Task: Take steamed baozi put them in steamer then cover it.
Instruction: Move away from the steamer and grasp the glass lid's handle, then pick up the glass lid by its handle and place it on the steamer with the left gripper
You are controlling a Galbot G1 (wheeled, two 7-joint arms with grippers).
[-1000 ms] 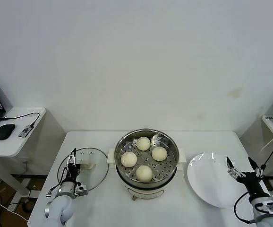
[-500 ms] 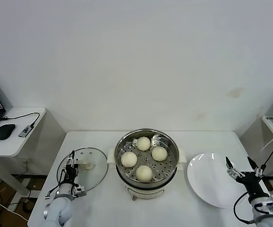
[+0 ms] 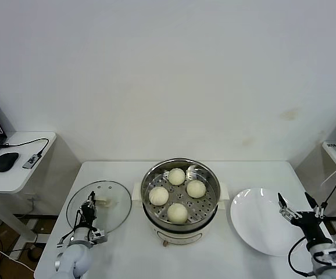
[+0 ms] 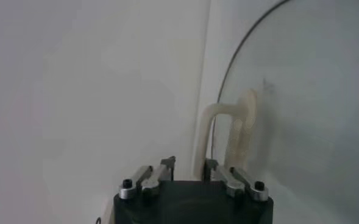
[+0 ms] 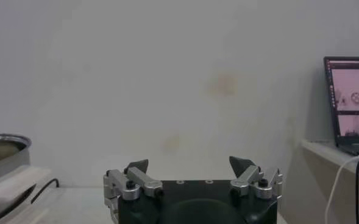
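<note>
The steamer (image 3: pixel 215 187) stands open at the table's centre, with several cream-white baozi (image 3: pixel 177 213) on its perforated tray. The cover (image 3: pixel 111 194), a clear glass lid, lies to its left. My left gripper (image 3: pixel 90 207) is over it, closing on its cream bar handle (image 3: pixel 103 202). In the left wrist view the handle (image 4: pixel 213 122) rises from between the closing jaws of the left gripper (image 4: pixel 188 163), with the glass (image 4: pixel 301 91) beside it. My right gripper (image 3: pixel 299 209) waits open by the plate's right edge, holding nothing. It also shows as the right gripper (image 5: pixel 189 163) in its wrist view, with the steamer's rim (image 5: pixel 5 143) far off.
A flat white plate (image 3: pixel 258 224) lies right of the steamer. A low side table (image 3: pixel 17 171) with a mouse and cable stands off the table's left. A laptop (image 5: pixel 350 100) sits on a shelf to the right.
My left gripper is closing on the cover's handle, and the cover has shifted slightly to the left. The right arm has not moved.
</note>
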